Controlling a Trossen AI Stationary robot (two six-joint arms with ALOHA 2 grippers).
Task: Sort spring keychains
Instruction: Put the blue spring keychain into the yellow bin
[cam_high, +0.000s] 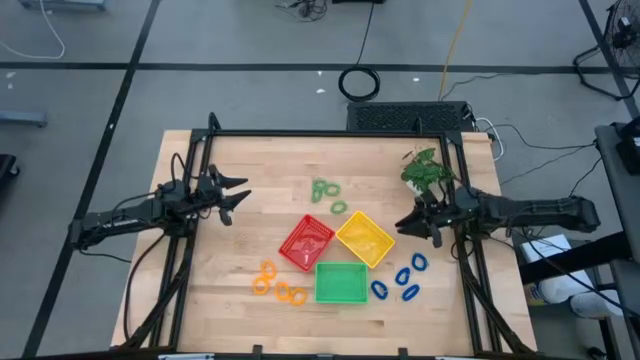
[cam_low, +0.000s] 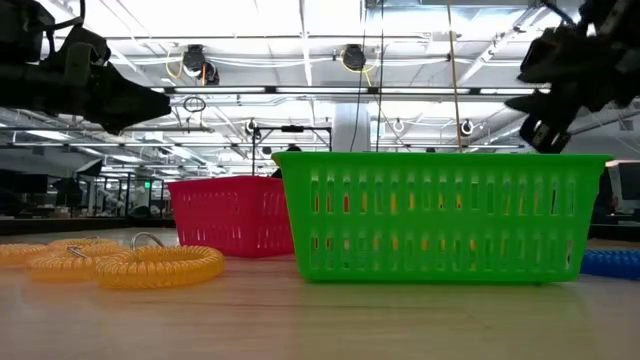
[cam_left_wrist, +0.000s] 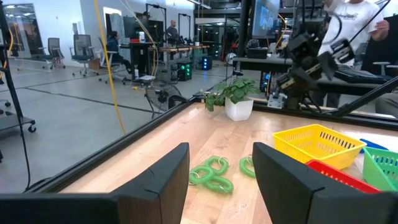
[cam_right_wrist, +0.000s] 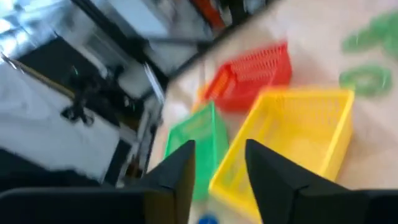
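Three groups of spring keychains lie flat on the wooden table: green ones (cam_high: 326, 191) (cam_left_wrist: 211, 173) toward the far middle, orange ones (cam_high: 277, 284) (cam_low: 158, 264) near the front left, blue ones (cam_high: 405, 279) near the front right. My left gripper (cam_high: 240, 198) (cam_left_wrist: 219, 163) hovers open above the table's left side, left of the green keychains. My right gripper (cam_high: 403, 226) (cam_right_wrist: 219, 160) hovers open at the right, beside the yellow tray (cam_high: 364, 239) (cam_right_wrist: 298, 140). Neither holds anything.
A red tray (cam_high: 306, 243), the yellow tray and a green tray (cam_high: 341, 282) (cam_low: 440, 215) cluster at the table's middle front. A potted leafy plant (cam_high: 428, 170) (cam_left_wrist: 235, 93) stands at the far right. People show in the room beyond. Bare wood lies along the left and near edges.
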